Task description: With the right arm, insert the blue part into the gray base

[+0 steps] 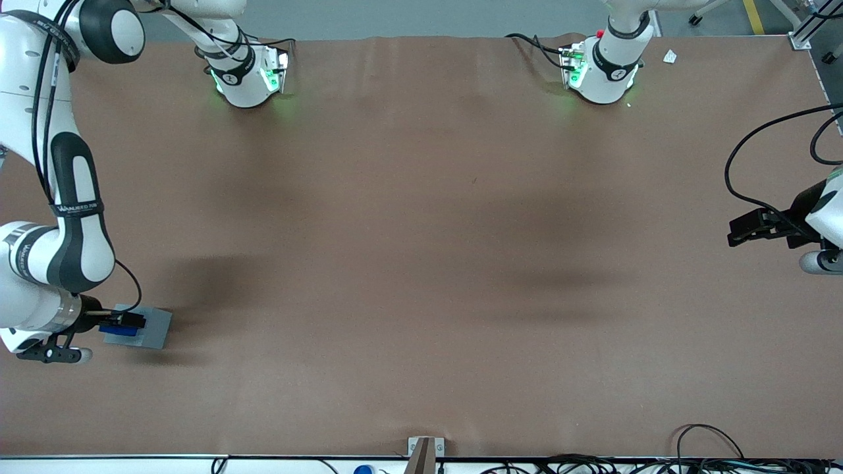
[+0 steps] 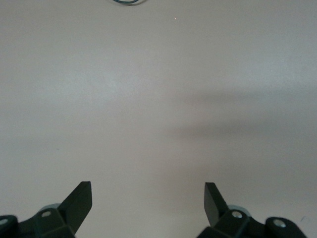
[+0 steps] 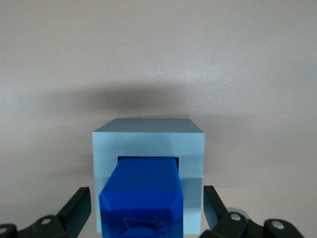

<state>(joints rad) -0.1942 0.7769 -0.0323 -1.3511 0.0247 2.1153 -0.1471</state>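
Observation:
The blue part (image 3: 142, 196) stands in the square recess of the gray base (image 3: 147, 136), its upper end sticking out toward the wrist camera. My right gripper (image 3: 144, 206) is open, its two black fingers (image 3: 79, 206) standing apart from the part on either side with a gap at each. In the front view the gray base (image 1: 153, 327) sits near the working arm's end of the table, with the blue part (image 1: 119, 331) at the gripper (image 1: 128, 320), which hovers right over the base.
The brown table mat (image 1: 421, 263) stretches from the base toward the parked arm's end. The two arm bases (image 1: 247, 76) stand at the table's edge farthest from the front camera. Cables (image 1: 711, 454) lie along the nearest edge.

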